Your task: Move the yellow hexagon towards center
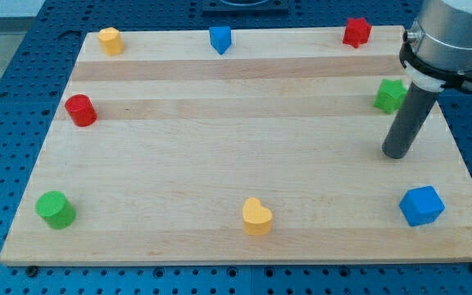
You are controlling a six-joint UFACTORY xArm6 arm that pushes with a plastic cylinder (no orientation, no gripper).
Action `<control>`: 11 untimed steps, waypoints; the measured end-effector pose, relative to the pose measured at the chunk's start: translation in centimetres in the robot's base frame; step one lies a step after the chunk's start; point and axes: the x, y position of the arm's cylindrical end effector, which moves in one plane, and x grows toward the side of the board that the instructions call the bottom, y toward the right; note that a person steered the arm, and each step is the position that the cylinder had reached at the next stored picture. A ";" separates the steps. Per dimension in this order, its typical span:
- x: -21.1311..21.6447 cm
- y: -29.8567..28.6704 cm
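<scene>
The yellow hexagon [110,40] sits at the board's top left corner. My tip [397,152] rests on the board at the view's right, far from the hexagon, just below a green block [390,95] and above a blue block [421,205]. The rod rises up and to the right into the arm's grey housing [451,37].
A blue block [220,38] sits at top centre, a red star-like block [356,32] at top right, a red cylinder [80,110] at left, a green cylinder [56,210] at bottom left, a yellow heart [256,217] at bottom centre. The wooden board [236,147] lies on a blue perforated table.
</scene>
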 end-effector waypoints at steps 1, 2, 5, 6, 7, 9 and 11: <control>-0.6 -4.0; -0.7 -13.0; -0.4 -48.0; -0.6 -50.7; -1.7 -50.8; -15.4 -50.8; -24.9 -50.9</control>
